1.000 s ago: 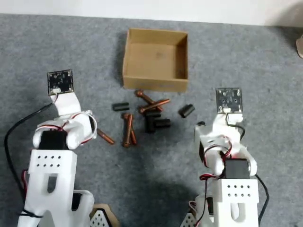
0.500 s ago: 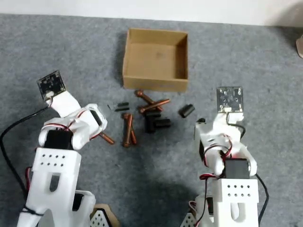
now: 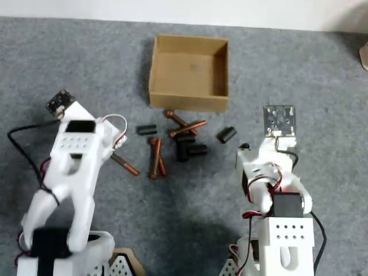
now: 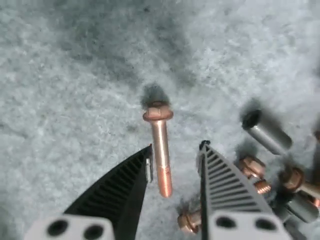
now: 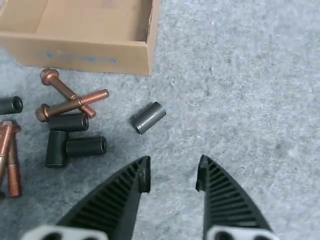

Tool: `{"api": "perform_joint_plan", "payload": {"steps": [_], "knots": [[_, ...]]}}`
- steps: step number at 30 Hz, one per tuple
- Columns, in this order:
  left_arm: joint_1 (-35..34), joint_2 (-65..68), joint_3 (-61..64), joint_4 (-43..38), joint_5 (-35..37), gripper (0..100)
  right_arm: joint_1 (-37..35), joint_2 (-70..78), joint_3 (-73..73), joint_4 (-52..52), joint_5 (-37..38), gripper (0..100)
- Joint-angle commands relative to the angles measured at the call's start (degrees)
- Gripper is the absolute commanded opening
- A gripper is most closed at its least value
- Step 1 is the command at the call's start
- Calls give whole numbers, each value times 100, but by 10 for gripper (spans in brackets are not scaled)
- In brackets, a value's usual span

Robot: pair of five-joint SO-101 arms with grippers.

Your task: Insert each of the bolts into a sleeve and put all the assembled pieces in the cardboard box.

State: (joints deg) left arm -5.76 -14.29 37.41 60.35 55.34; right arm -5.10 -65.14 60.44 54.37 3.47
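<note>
My left gripper is open and low over the carpet, its fingers on either side of a copper bolt that lies flat with its head pointing away. In the high view the left arm leans over that bolt. More bolts and black sleeves lie scattered in front of the cardboard box. My right gripper is open above bare carpet, a short way from a lone sleeve. Two crossed bolts lie near the box.
The box is open-topped, with nothing inside it that I can see. Another sleeve and bolt heads lie just beside my left gripper. The right arm stands at the table's right side. Grey carpet stretches around the pile.
The left arm has swung forward and down toward the lone bolt at the left of the pile. The right arm has stayed still. No part has moved.
</note>
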Motion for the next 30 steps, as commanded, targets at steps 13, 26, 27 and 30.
{"api": "perform_joint_plan", "payload": {"steps": [13,26,27,30], "knots": [[-295,998,-479,97,185,152,-40,13,-92,-119,-141,159],[-189,1859,-549,-281,193,149,-40,13,31,-119,-132,159],[-154,1859,-549,-281,193,147,-40,13,48,-180,-141,159],[-136,1859,-541,-352,193,146,-40,13,189,-356,-141,159]]}}
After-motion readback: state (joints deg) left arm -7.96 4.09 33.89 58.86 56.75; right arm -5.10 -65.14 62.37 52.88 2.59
